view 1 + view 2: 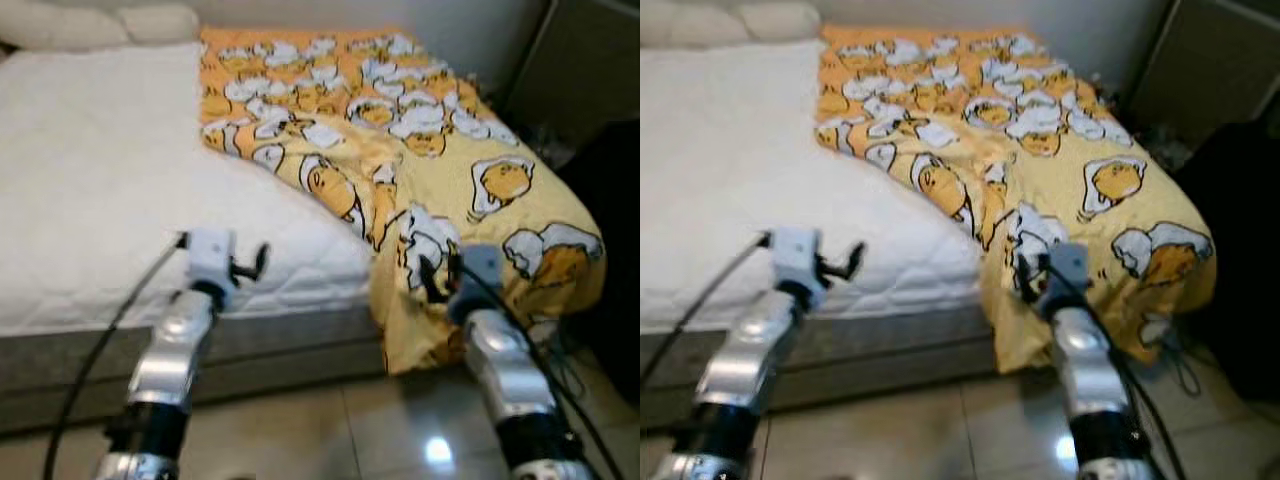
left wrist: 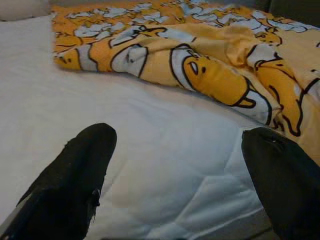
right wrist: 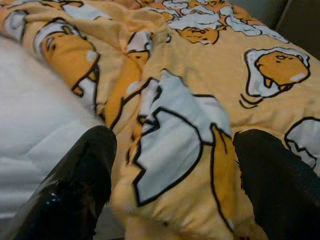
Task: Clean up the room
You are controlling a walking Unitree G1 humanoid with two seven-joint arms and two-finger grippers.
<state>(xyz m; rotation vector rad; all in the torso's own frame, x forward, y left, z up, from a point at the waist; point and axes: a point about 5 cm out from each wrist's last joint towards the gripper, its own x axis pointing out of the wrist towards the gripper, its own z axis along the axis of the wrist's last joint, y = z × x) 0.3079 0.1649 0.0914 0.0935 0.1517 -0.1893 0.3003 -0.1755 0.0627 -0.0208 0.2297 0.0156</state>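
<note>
A yellow blanket [image 1: 420, 130] printed with egg cartoons lies rumpled over the right half of the bed, and its corner hangs over the foot edge. The white quilted mattress [image 1: 90, 180] is bare on the left. My right gripper [image 1: 437, 272] is open at the blanket's hanging corner, and in the right wrist view its fingers [image 3: 80, 175] straddle a fold of the blanket [image 3: 175, 140]. My left gripper [image 1: 250, 265] stands open at the mattress's front edge. Its fingers [image 2: 75, 175] point over the bare mattress [image 2: 165, 150] toward the blanket's folded edge [image 2: 200, 70].
Pillows [image 1: 100, 22] lie at the bed's head. The grey bed base [image 1: 280, 345] runs along the front above a glossy tiled floor [image 1: 330, 430]. Dark furniture [image 1: 580, 70] and cables [image 1: 560, 350] stand to the right of the bed.
</note>
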